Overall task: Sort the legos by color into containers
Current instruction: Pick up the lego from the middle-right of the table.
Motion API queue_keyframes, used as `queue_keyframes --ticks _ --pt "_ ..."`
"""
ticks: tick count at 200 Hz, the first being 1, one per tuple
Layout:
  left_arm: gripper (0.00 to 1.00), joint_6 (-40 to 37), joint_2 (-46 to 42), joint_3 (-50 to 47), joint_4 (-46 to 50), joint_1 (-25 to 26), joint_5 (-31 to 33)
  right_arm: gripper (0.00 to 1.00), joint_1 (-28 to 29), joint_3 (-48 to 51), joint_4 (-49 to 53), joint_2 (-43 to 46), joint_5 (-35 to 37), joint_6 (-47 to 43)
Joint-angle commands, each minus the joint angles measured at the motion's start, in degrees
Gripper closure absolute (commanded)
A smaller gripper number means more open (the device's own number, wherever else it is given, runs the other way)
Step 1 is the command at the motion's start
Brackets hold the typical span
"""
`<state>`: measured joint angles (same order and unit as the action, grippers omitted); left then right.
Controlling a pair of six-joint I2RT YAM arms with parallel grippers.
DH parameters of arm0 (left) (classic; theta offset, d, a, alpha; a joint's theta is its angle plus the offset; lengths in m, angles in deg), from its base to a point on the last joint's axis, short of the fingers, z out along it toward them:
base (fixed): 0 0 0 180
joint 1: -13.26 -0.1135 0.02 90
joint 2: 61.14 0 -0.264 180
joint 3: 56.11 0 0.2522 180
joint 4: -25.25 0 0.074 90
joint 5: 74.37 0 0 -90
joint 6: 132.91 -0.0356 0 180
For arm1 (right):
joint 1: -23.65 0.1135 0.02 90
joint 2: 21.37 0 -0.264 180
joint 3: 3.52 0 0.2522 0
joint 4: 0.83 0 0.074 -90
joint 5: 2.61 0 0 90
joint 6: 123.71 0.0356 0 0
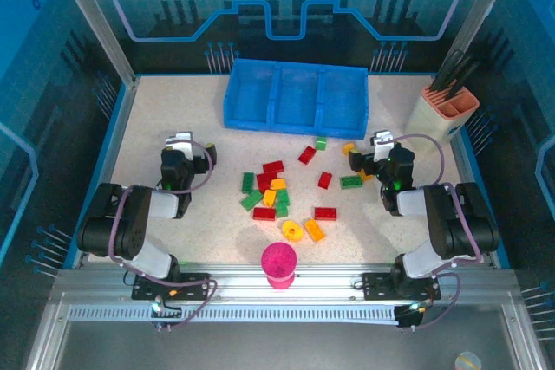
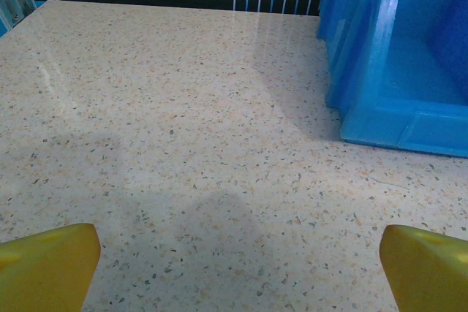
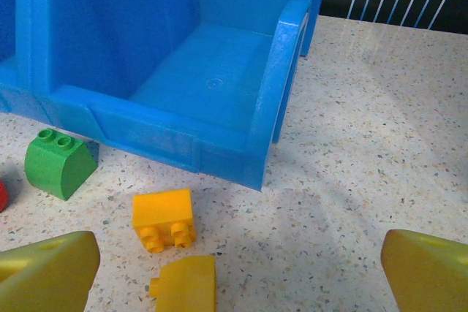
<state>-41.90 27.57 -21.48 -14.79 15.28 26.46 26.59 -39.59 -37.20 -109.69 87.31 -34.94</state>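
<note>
Red, green and yellow legos [image 1: 282, 199] lie scattered on the speckled table in front of the blue tray of three containers [image 1: 295, 119]. The compartments look empty. My left gripper [image 1: 179, 139] stands open to the left of the pile, over bare table [image 2: 238, 268], with the tray's left corner [image 2: 380, 63] ahead on the right. At the pile's right edge my right gripper [image 1: 381, 139] is open too [image 3: 238, 272]. Just left of its gap lie two yellow bricks [image 3: 163, 217] [image 3: 186, 286]. A green brick [image 3: 58, 162] sits against the tray's front wall [image 3: 183, 137].
A magenta cup [image 1: 279, 264] stands at the near edge, between the arm bases. A beige-and-pink utensil holder [image 1: 447, 110] with dark utensils is at the back right. A round yellow piece [image 1: 292, 230] and an orange brick [image 1: 314, 230] lie closest to the cup.
</note>
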Motion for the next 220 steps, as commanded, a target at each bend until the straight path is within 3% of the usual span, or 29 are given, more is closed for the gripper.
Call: queue_keyframes --ticks 1,14,25,44,64,90,111,136,164,220 --pt "0.01 -0.6 0.2 0.7 -0.1 -0.4 -0.5 0.00 -0.3 -0.8 -0.6 -0.2 0.1 0.6" --pt "0.01 -2.0 -3.2 0.3 1.5 -0.1 -2.6 0.00 -0.3 -0.8 -0.6 -0.1 0.0 0.6" --pt "0.01 -3.2 -11.2 2.9 11.8 1.8 0.4 0.00 -0.3 -0.8 -0.6 -0.1 0.0 0.7" --pt "0.01 0.5 -27.3 13.0 40.9 7.5 8.1 0.00 -0.3 -0.8 -0.6 -0.1 -0.1 0.6" --pt "0.01 3.7 -36.8 23.0 59.1 10.5 4.1 0.00 -0.3 -0.8 -0.6 -0.2 0.1 0.6" --pt "0.01 1.2 -39.9 34.4 74.9 10.7 -0.3 0.00 -0.2 -0.7 -0.7 -0.1 0.3 0.5" --pt "0.01 -0.6 -38.7 38.7 80.5 10.7 -3.3 0.00 1.0 -2.1 2.5 1.5 3.4 0.0" --pt "0.01 -1.8 -35.2 41.7 83.2 10.7 -7.4 0.00 3.8 -9.4 19.4 5.8 8.7 -1.3" --pt "0.01 -3.3 -30.9 44.4 84.7 10.8 -9.5 0.05 4.8 -22.6 44.4 4.8 8.5 2.0" --pt "0.01 -4.6 -28.3 43.8 84.4 10.7 -9.6 0.10 5.9 -37.8 69.4 -2.2 5.5 6.8"
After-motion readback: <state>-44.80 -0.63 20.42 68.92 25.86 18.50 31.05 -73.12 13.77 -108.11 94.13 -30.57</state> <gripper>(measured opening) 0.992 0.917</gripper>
